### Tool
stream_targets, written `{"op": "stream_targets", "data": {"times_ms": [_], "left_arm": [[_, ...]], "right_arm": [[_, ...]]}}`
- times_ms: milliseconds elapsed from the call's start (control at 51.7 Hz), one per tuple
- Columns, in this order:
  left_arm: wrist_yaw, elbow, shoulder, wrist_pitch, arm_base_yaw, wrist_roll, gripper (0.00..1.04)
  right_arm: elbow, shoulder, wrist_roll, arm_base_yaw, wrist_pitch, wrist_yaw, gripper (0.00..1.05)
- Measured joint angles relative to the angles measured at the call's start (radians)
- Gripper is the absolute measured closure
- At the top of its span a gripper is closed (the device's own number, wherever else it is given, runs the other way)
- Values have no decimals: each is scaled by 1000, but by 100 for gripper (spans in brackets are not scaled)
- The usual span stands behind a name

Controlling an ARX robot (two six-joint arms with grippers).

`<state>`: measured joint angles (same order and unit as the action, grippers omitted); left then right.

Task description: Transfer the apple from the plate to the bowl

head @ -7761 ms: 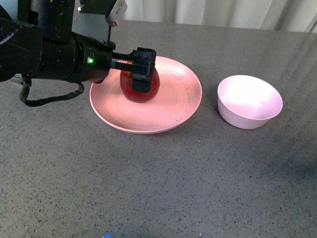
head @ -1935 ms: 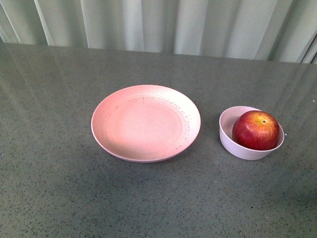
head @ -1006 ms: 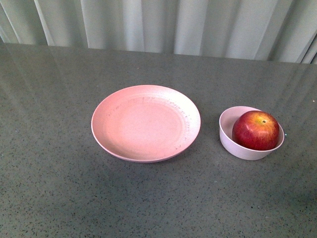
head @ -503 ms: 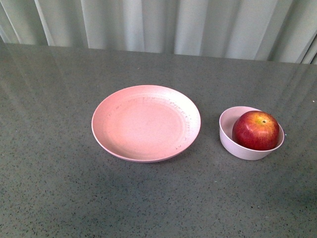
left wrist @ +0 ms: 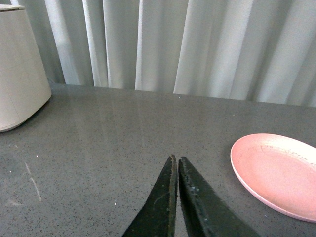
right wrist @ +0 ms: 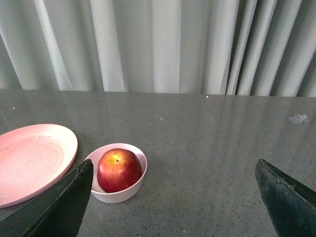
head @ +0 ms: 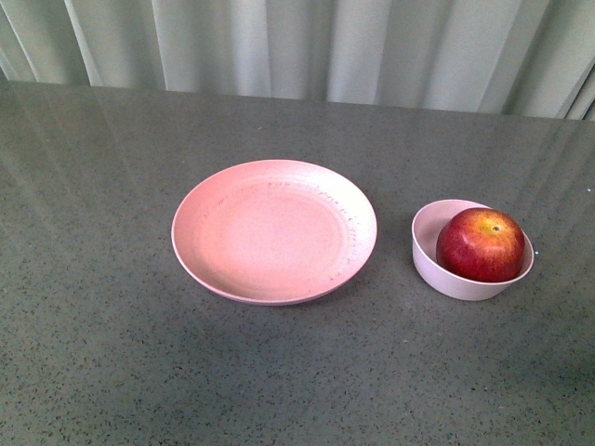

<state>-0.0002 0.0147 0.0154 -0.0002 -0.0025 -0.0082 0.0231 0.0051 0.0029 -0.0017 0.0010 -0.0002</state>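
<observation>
Your left jaws (left wrist: 175, 197) are pressed together with nothing between them, hanging over bare table off to the side of the plate, and your right jaws (right wrist: 173, 197) are spread wide and empty, looking down at the bowl from well back. Neither arm shows in the front view at all. Going big to small: the grey speckled table (head: 102, 353) carries everything, with a pale curtain (head: 279, 46) behind it and some whitish rounded container (left wrist: 17, 69) at the far edge in the left wrist view, can't tell what it is. The pink plate (head: 274, 229) sits mid-table with nothing on it. Just to its right, close but not touching, is the little pale bowl (head: 437, 269), and the apple (head: 480, 243) is sitting in it, stem dimple up, top poking above the rim. So the job looks done to me. Only real risk from here is you swinging an arm back through low: that bowl is small and looks light, a nudge could tip it and roll the apple out. There's also a small pale scrap (right wrist: 298, 118) out past the bowl, harmless.
</observation>
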Motion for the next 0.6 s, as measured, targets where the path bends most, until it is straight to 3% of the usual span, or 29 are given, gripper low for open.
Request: {"op": "stream_targets", "data": {"times_ms": [406,600], "left_arm": [[0,0,0,0,0,0,9],[0,0,0,0,0,2,9]], "right_arm": [[0,0,0,0,0,0,9],[0,0,0,0,0,0,9]]}}
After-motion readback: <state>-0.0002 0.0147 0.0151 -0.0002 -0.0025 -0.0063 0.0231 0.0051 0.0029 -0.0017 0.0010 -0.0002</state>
